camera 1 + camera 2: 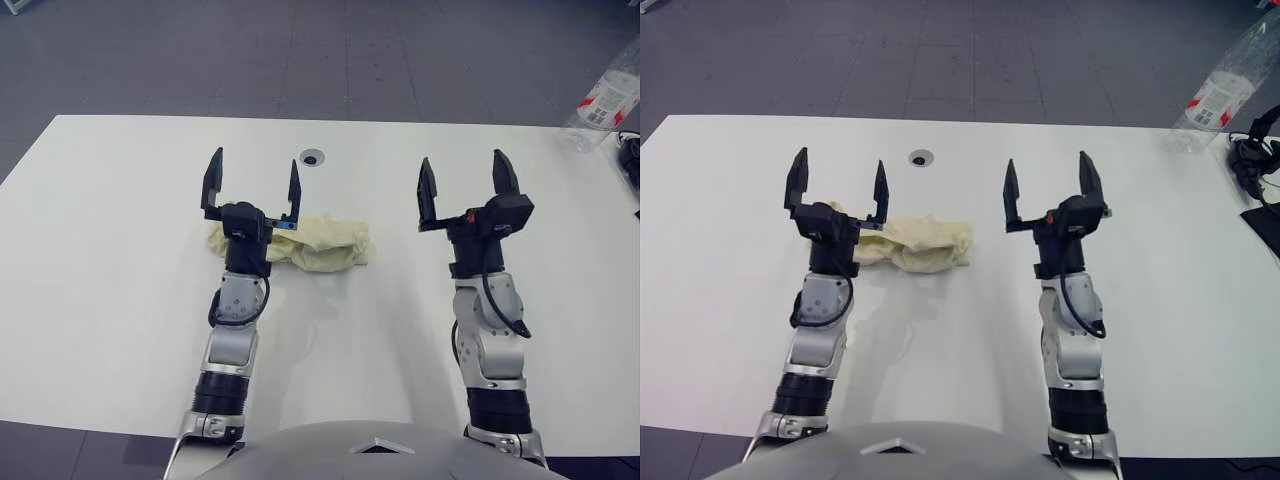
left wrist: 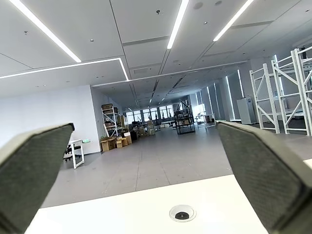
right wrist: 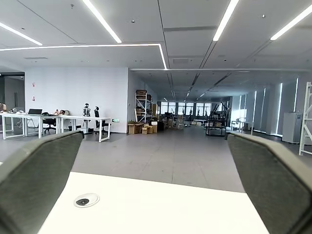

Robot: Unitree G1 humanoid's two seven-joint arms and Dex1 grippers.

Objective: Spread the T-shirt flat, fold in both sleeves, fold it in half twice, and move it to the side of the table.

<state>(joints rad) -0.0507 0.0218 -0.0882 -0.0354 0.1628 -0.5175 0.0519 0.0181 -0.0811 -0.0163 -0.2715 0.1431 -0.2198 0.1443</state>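
While both arms hang over the white table [image 1: 110,260], the left gripper [image 1: 254,163] has its fingers spread wide with nothing between them. The right gripper [image 1: 462,160] is just as released and bare. The T-shirt [image 1: 330,245], a crumpled cream bundle, lies under the left gripper's wrist and trails toward the right gripper. A grommet [image 1: 312,157] sits just beyond the left gripper's fingertips, and a bottle [image 1: 610,95] is well off to the right gripper's right.

From the right eye, dark cables [image 1: 1248,155] lie near that bottle at the table's edge.

The left wrist looks out between its grey pads [image 2: 34,175] at tabletop, grey floor, white racks [image 2: 287,92] and ceiling lights [image 2: 178,22].

Between the right wrist's pads [image 3: 273,180] are tabletop, open floor and desks [image 3: 48,122] along a white wall.
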